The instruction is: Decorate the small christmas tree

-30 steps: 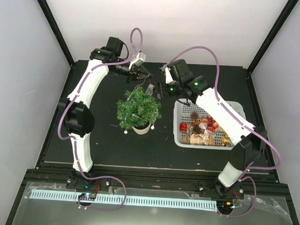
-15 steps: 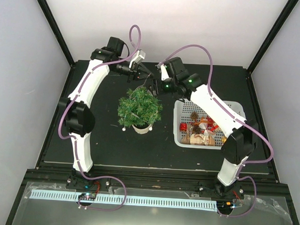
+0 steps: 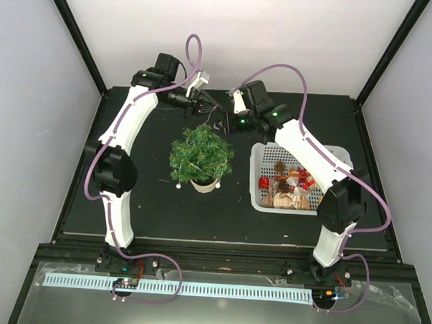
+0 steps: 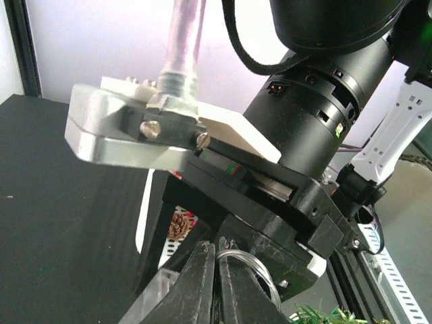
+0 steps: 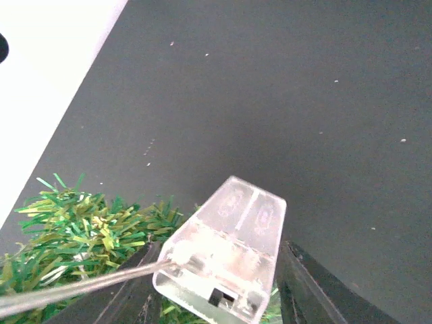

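Note:
The small christmas tree (image 3: 200, 153) stands mid-table on its whitish base; its green needles (image 5: 88, 229) show under the right wrist. My left gripper (image 3: 208, 108) hovers behind the tree, shut (image 4: 216, 244) on a thin silvery wire (image 4: 251, 260). Close beside it, my right gripper (image 3: 222, 124) faces the left one. Its fingers (image 5: 305, 283) press both sides of a clear plastic battery box (image 5: 226, 253), so the right gripper (image 5: 223, 280) is shut on it. The wire (image 5: 81, 287) runs out of the box to the left.
A white basket (image 3: 257, 179) right of the tree holds a pinecone (image 3: 279, 166), red pieces and gold ornaments. Two small white balls (image 3: 177, 188) hang at the tree's lower edge. Black frame posts border the dark table at the back corners.
The right arm has swung left and back, up to the left gripper behind the tree. Its jaws have narrowed onto the clear box. The left arm has stayed put.

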You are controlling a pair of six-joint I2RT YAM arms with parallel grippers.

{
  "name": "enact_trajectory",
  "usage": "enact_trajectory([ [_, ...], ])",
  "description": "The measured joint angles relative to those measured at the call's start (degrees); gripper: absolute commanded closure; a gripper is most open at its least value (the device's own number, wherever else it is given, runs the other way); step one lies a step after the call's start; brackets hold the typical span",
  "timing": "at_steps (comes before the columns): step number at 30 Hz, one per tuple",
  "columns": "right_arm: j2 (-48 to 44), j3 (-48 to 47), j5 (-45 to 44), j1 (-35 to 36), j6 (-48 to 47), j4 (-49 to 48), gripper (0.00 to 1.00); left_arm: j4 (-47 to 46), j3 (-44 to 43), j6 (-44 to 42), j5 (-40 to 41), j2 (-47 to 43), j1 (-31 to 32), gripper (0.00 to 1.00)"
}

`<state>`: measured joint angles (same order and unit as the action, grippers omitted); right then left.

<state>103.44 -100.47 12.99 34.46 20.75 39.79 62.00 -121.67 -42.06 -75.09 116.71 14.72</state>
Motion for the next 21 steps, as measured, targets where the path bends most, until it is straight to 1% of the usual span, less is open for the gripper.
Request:
enact_trajectory([
  [9, 1.18, 0.00, 3.82, -0.04, 0.35, -1.27, 0.81, -0.31, -0.02, 0.74, -0.15, 0.46, 0.00, 0.93],
  [16, 1.18, 0.20, 3.93, -0.07, 0.33, -1.36, 0.85, -0.42, -0.02, 0.83, -0.15, 1.07, -0.02, 0.87],
  [21, -0.20, 2.08, 1.55, -0.07, 0.31, -0.87, 0.88, -0.72, -0.02, 0.98, 0.33, 1.20, -0.02, 0.82],
])
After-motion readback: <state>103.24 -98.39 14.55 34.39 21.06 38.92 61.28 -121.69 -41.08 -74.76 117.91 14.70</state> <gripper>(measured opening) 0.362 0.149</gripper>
